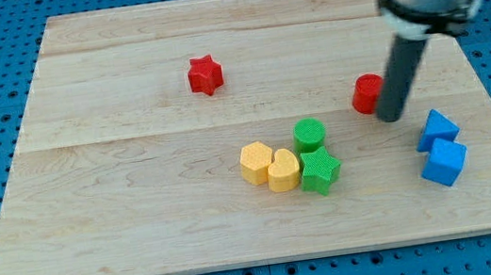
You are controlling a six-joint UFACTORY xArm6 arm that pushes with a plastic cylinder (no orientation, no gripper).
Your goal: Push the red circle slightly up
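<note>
The red circle [367,93] lies on the wooden board [140,199], right of centre. My tip [391,119] stands just to its right and slightly below, touching or nearly touching its edge. The dark rod rises from there to the arm's grey body at the view's top right and hides the circle's right side.
A red star [205,74] lies up and left of centre. A green circle [310,134], a green star [319,170], a yellow hexagon [256,163] and a yellow heart [283,170] cluster below centre. Two blue blocks [437,128] [445,163] sit at the right.
</note>
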